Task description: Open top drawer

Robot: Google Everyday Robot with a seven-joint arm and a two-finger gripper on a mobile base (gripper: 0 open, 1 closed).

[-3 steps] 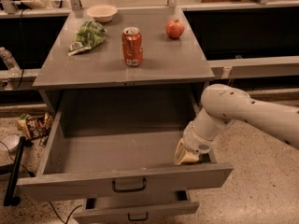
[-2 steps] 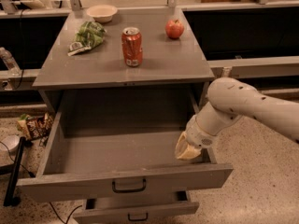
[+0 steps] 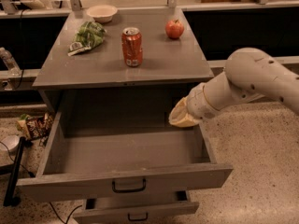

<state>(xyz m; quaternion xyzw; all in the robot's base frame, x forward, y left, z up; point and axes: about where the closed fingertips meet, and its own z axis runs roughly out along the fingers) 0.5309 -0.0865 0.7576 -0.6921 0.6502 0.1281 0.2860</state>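
The top drawer (image 3: 125, 177) is a grey metal drawer with a small black bar handle (image 3: 128, 186). It stands pulled far out of the cabinet, and its inside (image 3: 126, 148) shows nothing in it. My gripper (image 3: 181, 117) is at the end of the white arm (image 3: 252, 80), which reaches in from the right. It hangs over the drawer's right rear part, just under the cabinet top's edge, and touches nothing I can see. The middle drawer (image 3: 135, 212) sticks out a little below.
On the cabinet top (image 3: 93, 69) stand a red soda can (image 3: 132, 46), a red apple (image 3: 174, 29), a green snack bag (image 3: 87, 35) and a white bowl (image 3: 102, 12). On the floor to the left lie a snack packet (image 3: 34, 125) and a black stand (image 3: 13, 171).
My gripper has risen from the drawer's front right corner and moved back toward the cabinet. The drawer stays open as before.
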